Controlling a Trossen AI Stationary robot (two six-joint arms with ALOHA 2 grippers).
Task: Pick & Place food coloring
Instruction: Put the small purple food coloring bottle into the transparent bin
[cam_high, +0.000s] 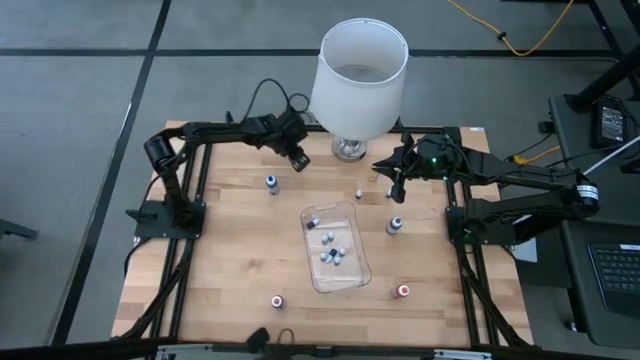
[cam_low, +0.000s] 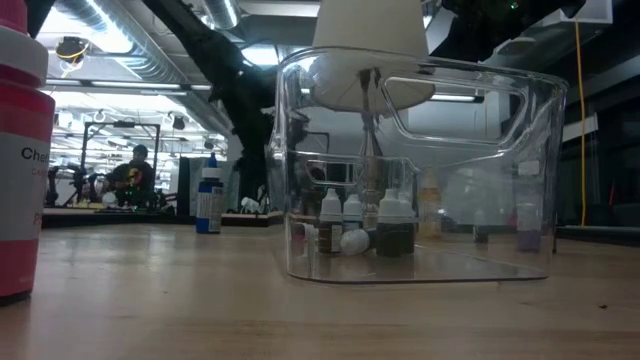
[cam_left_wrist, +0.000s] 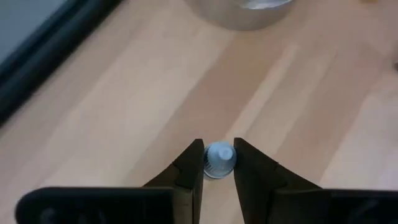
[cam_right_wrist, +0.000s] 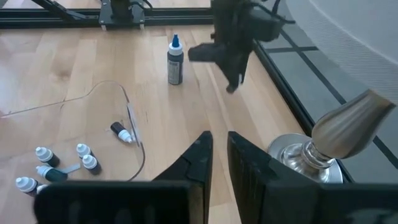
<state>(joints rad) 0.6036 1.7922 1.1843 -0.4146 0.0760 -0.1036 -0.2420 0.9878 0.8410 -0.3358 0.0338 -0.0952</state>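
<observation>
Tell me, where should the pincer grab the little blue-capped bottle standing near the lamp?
Grab the blue-capped bottle around its body just under the cap, coming straight down from above. It stands upright with bare table around it, and the left pincer hangs nearby.

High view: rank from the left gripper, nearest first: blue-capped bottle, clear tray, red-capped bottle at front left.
From the left gripper, at the table's back:
1. Blue-capped bottle, standing just in front of it.
2. Clear tray, table centre.
3. Red-capped bottle, front left.
</observation>
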